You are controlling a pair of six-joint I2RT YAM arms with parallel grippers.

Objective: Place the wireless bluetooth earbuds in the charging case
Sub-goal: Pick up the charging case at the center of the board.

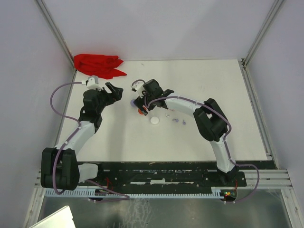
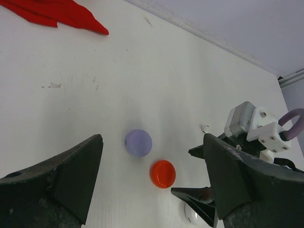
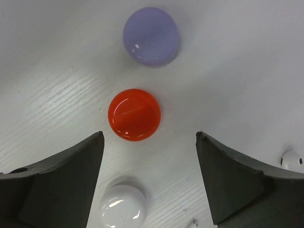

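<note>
Three round glossy discs lie mid-table: purple (image 3: 151, 35), red (image 3: 134, 114) and white (image 3: 123, 206). My right gripper (image 3: 150, 135) is open and empty, hovering over them with the red disc just ahead of its fingertips. In the top view it (image 1: 138, 103) partly covers the purple disc and red disc, beside the white disc (image 1: 155, 120). Tiny earbuds lie to the right: a whitish one (image 1: 167, 115) and purple ones (image 1: 176, 120). One whitish earbud (image 3: 292, 159) shows at the edge. A bit of a red earbud shows under my right arm. My left gripper (image 1: 118, 91) is open and empty, left of the discs.
A crumpled red cloth (image 1: 97, 65) lies at the table's back left corner. In the left wrist view the purple disc (image 2: 138, 142), the red disc (image 2: 163, 174) and the right gripper's fingers (image 2: 199, 195) are in front of my left gripper (image 2: 153, 138). Enclosure walls surround the table.
</note>
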